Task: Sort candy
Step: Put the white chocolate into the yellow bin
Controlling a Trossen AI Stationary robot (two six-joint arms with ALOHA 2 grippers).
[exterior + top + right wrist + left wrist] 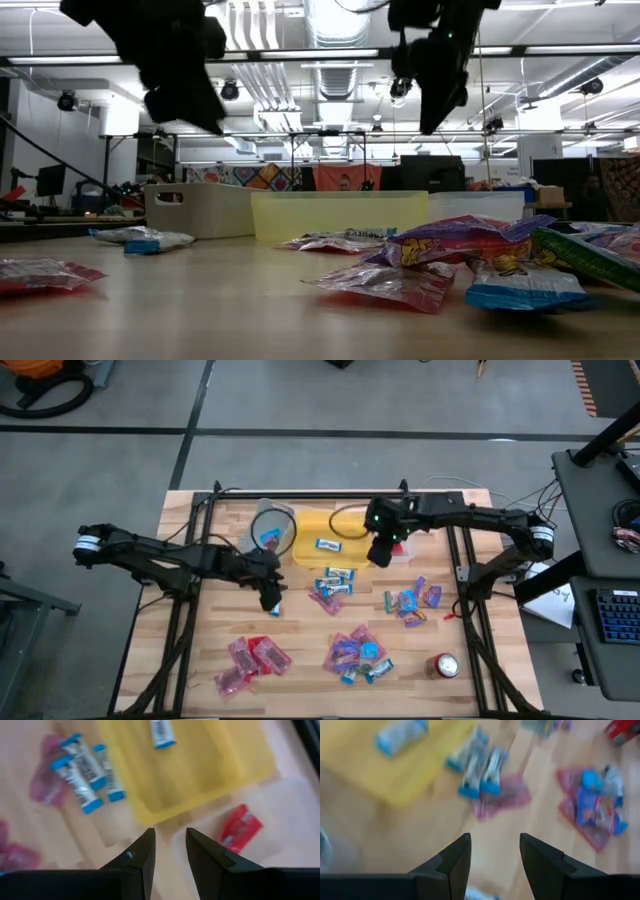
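Candy lies in groups on the wooden table: pink pieces [250, 658], a mixed heap [355, 652], blue-purple pieces [412, 600] and blue-and-white pieces [335, 582]. One blue-and-white piece [161, 732] lies in the yellow tray [312, 530]. A red piece [240, 829] lies in the clear box [295, 815] beside the tray. My left gripper [495, 855] hangs open and empty above the table, left of the blue-and-white group, over a single blue-and-white piece [145, 240]. My right gripper [170, 847] hangs open and empty over the seam between tray and clear box.
A rectangular grey bin [272, 525] holding a blue piece stands left of the yellow tray. A red and silver can [444, 665] stands near the front right. Dark frame rails [185, 620] run along both table sides. Bare wood lies between the left rail and the pink pieces.
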